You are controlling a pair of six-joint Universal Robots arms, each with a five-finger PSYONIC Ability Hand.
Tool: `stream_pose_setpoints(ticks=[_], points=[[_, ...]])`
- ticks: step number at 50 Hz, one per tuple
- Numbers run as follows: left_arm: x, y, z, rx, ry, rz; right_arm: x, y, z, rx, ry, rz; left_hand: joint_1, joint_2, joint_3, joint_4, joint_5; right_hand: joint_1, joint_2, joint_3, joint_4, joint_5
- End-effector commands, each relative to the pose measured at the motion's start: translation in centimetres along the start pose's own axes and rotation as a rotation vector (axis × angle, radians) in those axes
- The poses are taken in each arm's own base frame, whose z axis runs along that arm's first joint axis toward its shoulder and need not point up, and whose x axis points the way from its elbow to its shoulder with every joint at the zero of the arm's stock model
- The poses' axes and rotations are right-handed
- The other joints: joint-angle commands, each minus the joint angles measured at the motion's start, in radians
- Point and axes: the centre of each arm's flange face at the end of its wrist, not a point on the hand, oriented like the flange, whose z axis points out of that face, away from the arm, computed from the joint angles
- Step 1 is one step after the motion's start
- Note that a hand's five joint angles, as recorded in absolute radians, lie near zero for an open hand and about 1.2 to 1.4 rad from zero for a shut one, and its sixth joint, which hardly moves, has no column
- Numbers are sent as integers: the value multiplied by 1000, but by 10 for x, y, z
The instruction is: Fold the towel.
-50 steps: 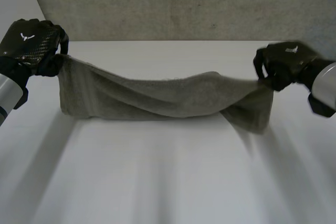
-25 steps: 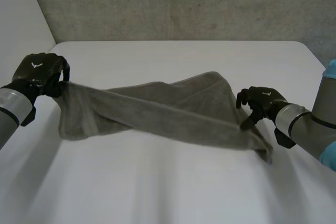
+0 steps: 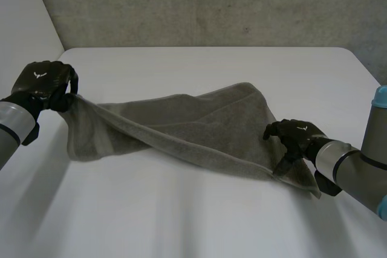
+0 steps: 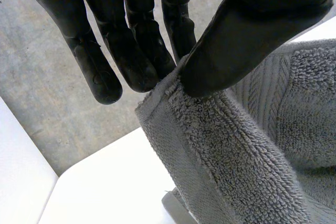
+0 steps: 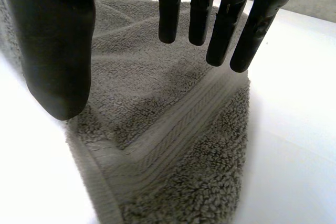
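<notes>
left hand (image 4: pixel 157 35), thumb and fingers pinching grey towel (image 4: pixel 247 161) corner

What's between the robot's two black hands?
In the head view, only the grey towel lies between them, stretched from the left hand, which pinches its corner, to the right hand, open over the other end.

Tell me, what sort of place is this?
Probably a robotics lab or test bench: a white table against a plain grey wall, where the left robot hand pinches a grey towel and the right robot hand hangs open over it.
</notes>
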Motion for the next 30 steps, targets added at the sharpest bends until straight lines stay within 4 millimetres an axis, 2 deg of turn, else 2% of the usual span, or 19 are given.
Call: stream_pose_setpoints(ticks=[1,4,14,23,30], points=[[4,3,-2,-9,12,-4,-2,-5,-10,15,-5,-5,123,69,65,45,85,-24,-29,-28,-26,12],[9,4,-3,-13,22,-6,-3,-4,-13,14,-8,-9,123,69,65,45,85,-12,-17,-16,-14,24],[14,8,-4,-26,37,-10,-10,17,-19,-51,-31,0,123,69,65,45,85,-6,-11,-10,-8,30],[12,13,2,-36,34,-12,-14,23,-21,-61,-38,-1,123,69,65,45,85,-3,-8,-7,-5,33],[7,13,6,-35,20,-11,-11,23,-15,-41,-39,-12,123,69,65,45,85,61,56,57,59,97]])
